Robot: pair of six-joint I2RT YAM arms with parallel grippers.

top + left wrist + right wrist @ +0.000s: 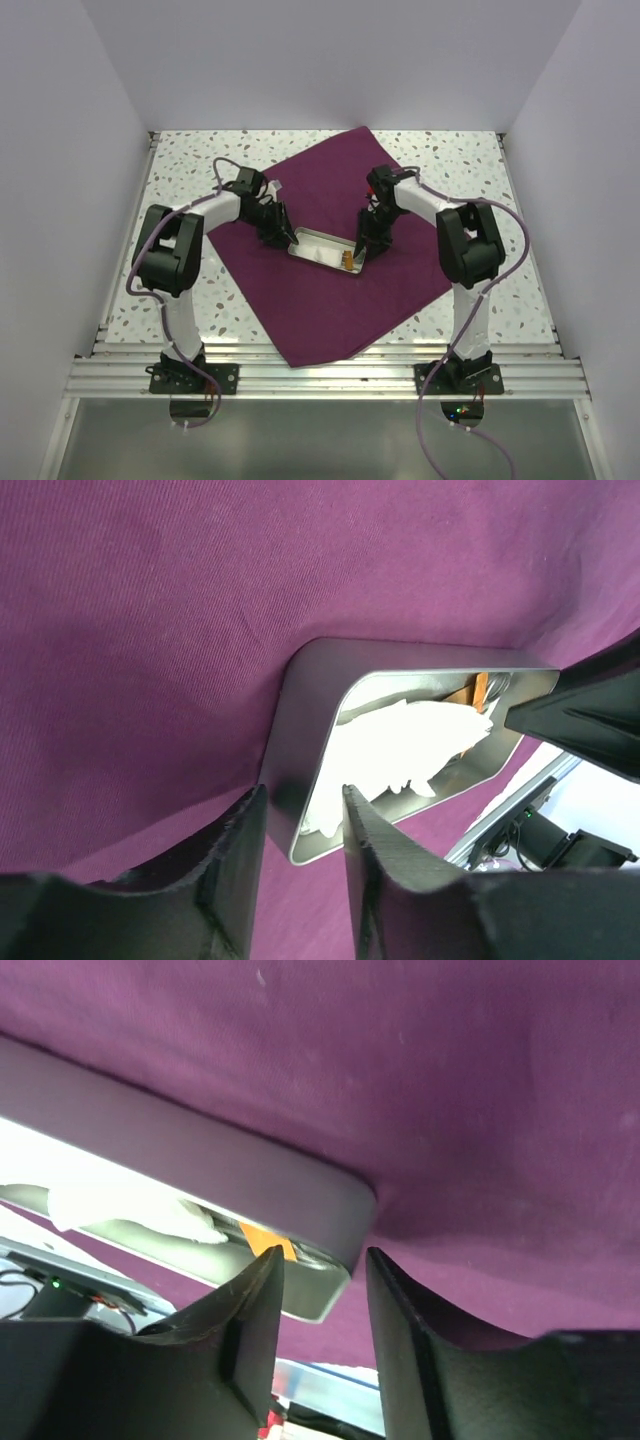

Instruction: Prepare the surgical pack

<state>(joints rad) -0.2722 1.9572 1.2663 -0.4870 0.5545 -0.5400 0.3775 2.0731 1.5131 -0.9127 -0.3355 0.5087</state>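
- two black grippers meet at one small shiny rectangular metal tray (322, 249), one at each short end, in the middle of the scene.
- the deep plum-purple cloth sheet (330, 310) lies spread flat on the white speckled table (180, 160). it is turned like a diamond, with one corner pointing far and one reaching the near edge between the arm bases.
- the tray sits on the cloth near its centre, its long side running left to right, with the right end slightly nearer.
- the left gripper (292, 243) is down at the tray's left end.
- in its wrist view its fingers (240, 850) stand a narrow gap apart with the tray's wall and rim between them. one finger is outside the wall and the other is over the inside.
- whether those fingers press the rim i cannot tell.
- the right gripper (358, 250) is down at the tray's right end.
- its wrist view shows the tray's rounded corner in a narrow gap between its fingers (250, 1310), with a sliver of cloth visible beside the corner. whether it has a firm hold i cannot tell.
- crumpled white gauze (400, 745) lies inside the tray and covers much of its floor.
- a small orange piece (347, 260) rests in the tray at its right end, just beside the right gripper. it is too small to tell what it belongs to.
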